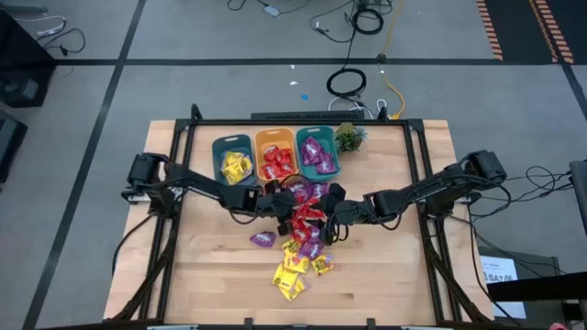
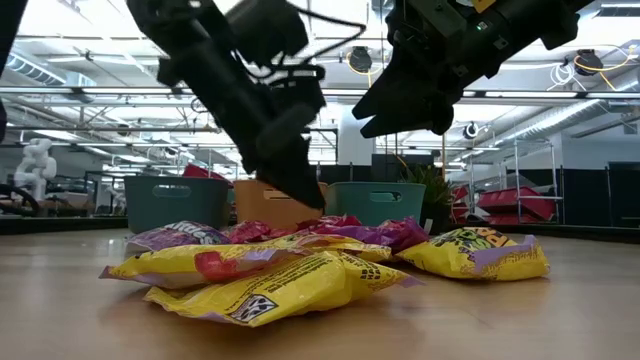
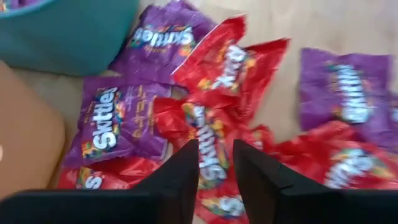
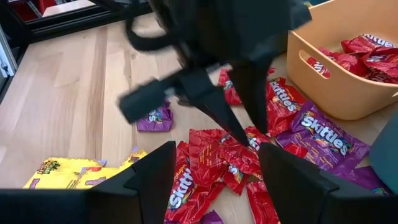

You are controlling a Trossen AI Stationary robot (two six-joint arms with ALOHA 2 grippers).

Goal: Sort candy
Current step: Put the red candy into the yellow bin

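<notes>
Hovering left fingers over candy

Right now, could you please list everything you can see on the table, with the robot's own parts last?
Teal bins: two, at the far edge, either side of the orange one; left holds yellow packets, right purple.
Orange bin: one, between them, holding red packets.
Loose candy: many packets, red, purple and yellow, piled mid-table in front of the bins.
Plant: one, green, right of the bins.
Table: one, light wood.
Left gripper: fingers slightly apart over red packets, holding nothing.
Right gripper: open, above the pile.
</notes>
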